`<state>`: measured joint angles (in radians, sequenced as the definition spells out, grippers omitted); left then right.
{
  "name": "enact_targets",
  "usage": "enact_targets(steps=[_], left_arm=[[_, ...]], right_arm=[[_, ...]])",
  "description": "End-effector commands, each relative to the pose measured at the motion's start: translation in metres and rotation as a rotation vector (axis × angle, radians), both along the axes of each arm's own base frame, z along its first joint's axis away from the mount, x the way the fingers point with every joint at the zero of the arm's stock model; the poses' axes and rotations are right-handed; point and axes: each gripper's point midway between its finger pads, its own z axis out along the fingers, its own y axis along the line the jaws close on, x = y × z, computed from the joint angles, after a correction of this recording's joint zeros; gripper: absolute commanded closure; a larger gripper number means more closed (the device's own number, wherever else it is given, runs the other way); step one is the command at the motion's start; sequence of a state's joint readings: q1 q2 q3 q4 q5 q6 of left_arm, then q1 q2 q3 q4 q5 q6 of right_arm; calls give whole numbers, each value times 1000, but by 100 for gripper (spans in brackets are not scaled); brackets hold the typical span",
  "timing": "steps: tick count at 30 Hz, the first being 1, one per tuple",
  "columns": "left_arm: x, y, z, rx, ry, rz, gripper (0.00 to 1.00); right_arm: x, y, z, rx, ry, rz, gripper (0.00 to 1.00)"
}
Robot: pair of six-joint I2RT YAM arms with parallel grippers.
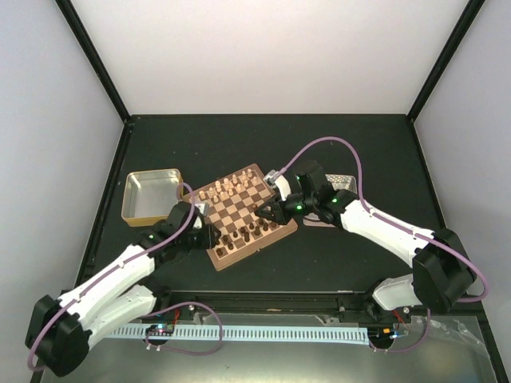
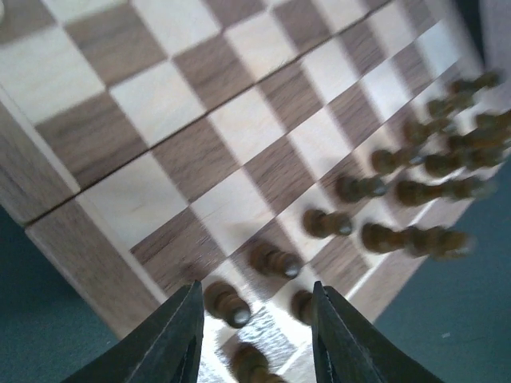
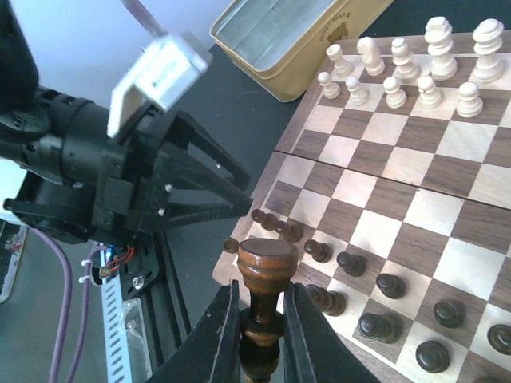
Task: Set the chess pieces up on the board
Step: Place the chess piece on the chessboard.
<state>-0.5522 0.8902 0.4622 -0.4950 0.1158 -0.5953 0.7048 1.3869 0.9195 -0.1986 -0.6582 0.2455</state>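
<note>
L gripper [image 2: 254, 323]: jaws apart, nothing held, over the board [image 1: 239, 209] near-left corner, dark pawns [image 2: 343, 223] beneath. R gripper [image 3: 262, 319]: I see it clamped on a dark piece [image 3: 265, 259] at board's right side. Cream pieces [image 3: 415, 72] line the far edge.

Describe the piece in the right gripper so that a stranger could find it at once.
Find the board in the middle of the black table, then the right gripper above it. Between its fingers stands a dark piece with a flat round top. It alone is clamped off the board; the other dark pieces sit on squares.
</note>
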Motion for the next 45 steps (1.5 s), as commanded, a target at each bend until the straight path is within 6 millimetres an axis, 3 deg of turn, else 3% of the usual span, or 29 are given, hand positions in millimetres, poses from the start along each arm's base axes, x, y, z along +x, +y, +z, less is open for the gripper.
enact_targets(steps=[1, 8, 11, 14, 20, 24, 27, 32, 39, 45], left_arm=[[11, -9, 58, -98, -143, 4, 58], [0, -43, 158, -471, -373, -122, 37], [-10, -57, 181, -582, -371, -199, 30], [-17, -67, 191, -649, -338, -254, 28], [-24, -75, 195, -725, -294, -292, 31], [-22, -76, 186, -725, -261, -283, 54], [-21, -76, 183, -721, -250, -277, 62], [-19, -74, 176, -706, -229, -253, 62], [-10, -63, 160, -636, -216, -172, 48], [-7, -60, 157, -620, -217, -149, 53]], right_arm=[[-6, 10, 20, 65, -34, 73, 90], [-32, 28, 39, 116, -109, 232, 90], [-44, 37, 41, 110, -131, 298, 90], [-56, 45, 40, 100, -145, 353, 90], [-56, 51, 42, 94, -159, 361, 91], [-51, 55, 50, 105, -175, 352, 91], [-49, 57, 53, 109, -186, 343, 91], [-45, 58, 55, 116, -188, 324, 91], [-43, 58, 61, 135, -209, 298, 91], [-42, 57, 61, 136, -214, 291, 91]])
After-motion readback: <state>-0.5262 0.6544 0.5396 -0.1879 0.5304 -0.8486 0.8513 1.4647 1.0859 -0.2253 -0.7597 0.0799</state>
